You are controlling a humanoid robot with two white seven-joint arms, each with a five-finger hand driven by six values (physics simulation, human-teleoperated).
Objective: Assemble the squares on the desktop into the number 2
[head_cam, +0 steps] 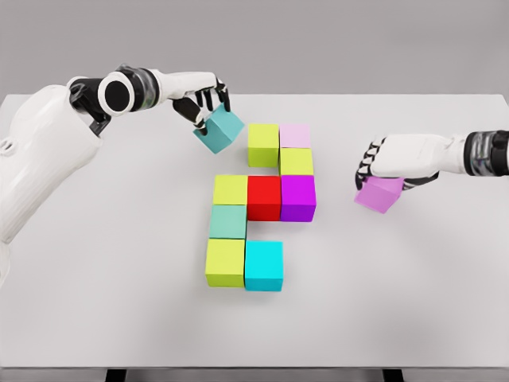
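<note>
Head view: on the white desk [445, 318] nine cubes [264, 197] already form most of the 2, lacking top-left and bottom-right squares. The left hand [203, 99] grips a teal cube [219, 130] near the top-left gap; the right hand [391, 163] grips a violet cube [378, 194], well apart.

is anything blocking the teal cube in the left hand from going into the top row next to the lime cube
Nothing visible does. The left hand holds the teal cube tilted just left of the lime cube, over bare table.

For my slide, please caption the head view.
Left hand holds teal cube; right hand holds violet cube.
</note>
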